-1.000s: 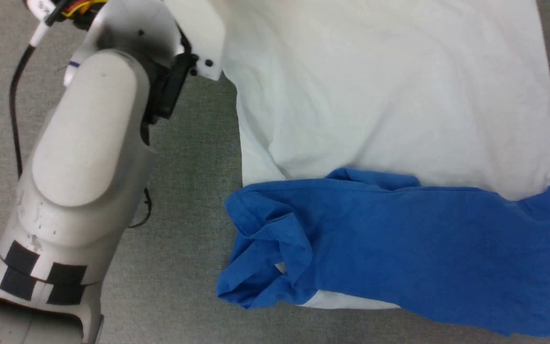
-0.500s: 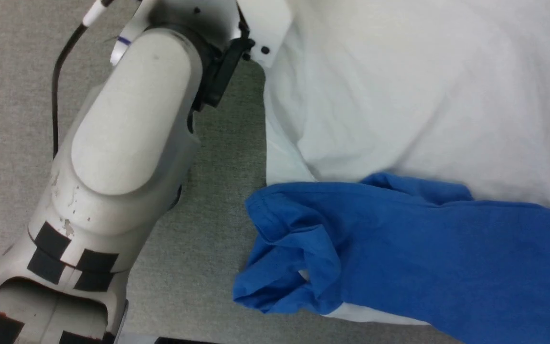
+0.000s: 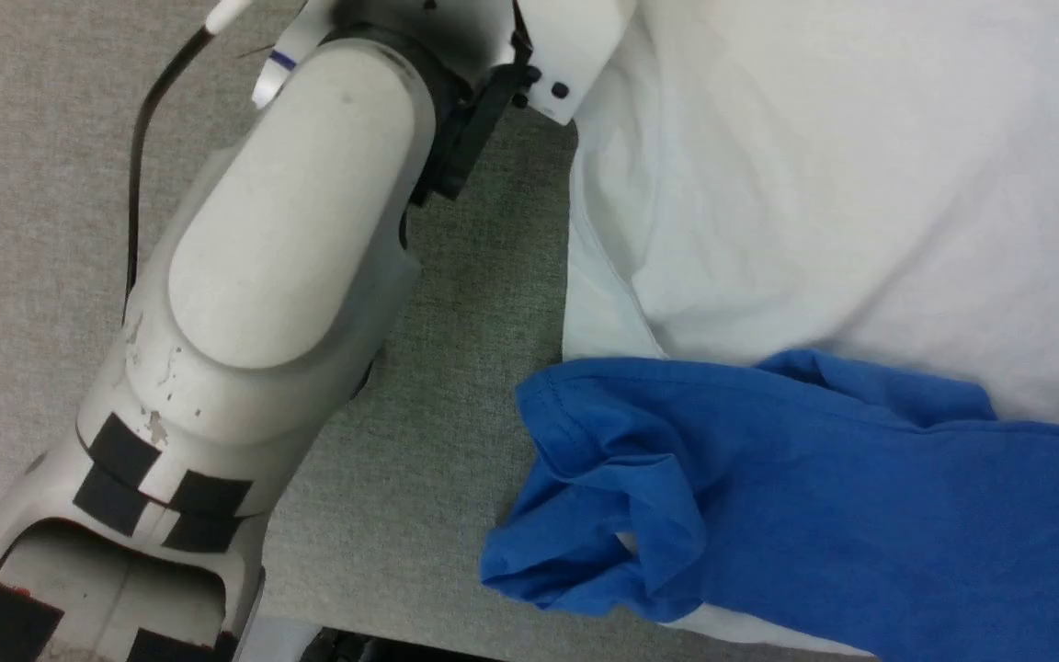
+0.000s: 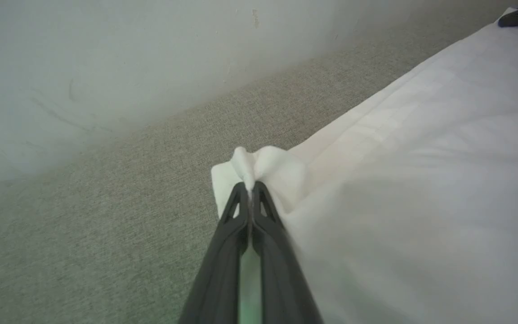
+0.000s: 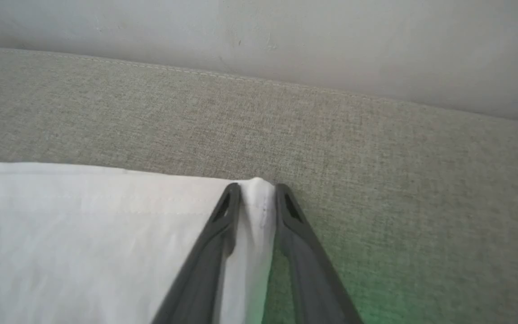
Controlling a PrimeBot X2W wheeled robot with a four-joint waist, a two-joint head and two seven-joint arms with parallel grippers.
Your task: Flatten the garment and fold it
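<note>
- Pinching a white hem corner of the garment [image 3: 842, 184], the left gripper [image 4: 251, 185] is clamped tight at the far left.
- The right gripper [image 5: 258, 188] straddles the other white corner with its jaws apart; it should close fully before lifting.
- The shirt lies on the grey woven surface [image 3: 456, 395] with its blue sleeve [image 3: 860, 515] bunched near; draw both corners evenly.

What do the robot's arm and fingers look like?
The left arm is a smooth, rounded pale-grey shell with black square patches and a thin black cable alongside. Both the left gripper and right gripper have two long, dark, slotted fingers.
</note>
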